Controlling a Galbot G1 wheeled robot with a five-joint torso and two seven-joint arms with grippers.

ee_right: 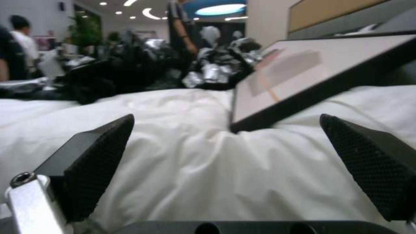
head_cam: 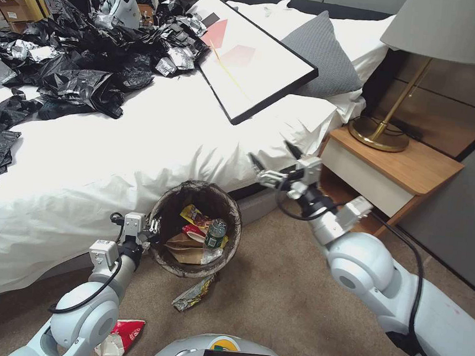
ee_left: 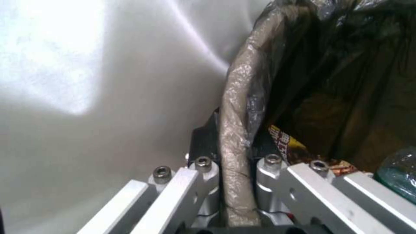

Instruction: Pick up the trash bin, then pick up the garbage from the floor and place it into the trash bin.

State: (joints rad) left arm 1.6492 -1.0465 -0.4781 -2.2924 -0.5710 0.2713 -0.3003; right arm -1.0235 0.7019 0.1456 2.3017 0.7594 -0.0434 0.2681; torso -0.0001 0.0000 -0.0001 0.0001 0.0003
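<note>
Left tool [head_cam: 154,230] clamped on the bin [head_cam: 230,243] rim, lower centre of the head view, one finger inside, one outside; wrist view confirms the lined rim [ee_left: 236,136] pinched between the metal fingers. Bin held just beside the bed [head_cam: 140,153] edge, tilted a little toward the camera; whether off the carpet or resting on it, hard to tell.

Right tool [head_cam: 275,160] up at centre right, spread wide and holding nothing, pads [ee_right: 97,162] gaping over the white sheet.

Progress, by the look of it: well along. Bin in hand, and inside already a tan bag [head_cam: 184,248], a green-label bottle [head_cam: 215,234], a yellow wrapper [head_cam: 193,214] and a red packet [head_cam: 194,231]. Left to do: a crumpled foil wrapper [head_cam: 194,293] on the carpet just below the bin, and a red-and-white packet [head_cam: 121,338] at lower left, beside the left arm. Two pieces, probably, before done.

Surface: beige carpet [head_cam: 283,293], short pile, flat. Room: a bedroom, white bed across the upper left heaped with black bags [head_cam: 75,64], a framed picture [head_cam: 247,62] leaning on a grey pillow [head_cam: 320,52], wooden nightstand [head_cam: 410,165] at right carrying a brass lamp [head_cam: 386,124].
</note>
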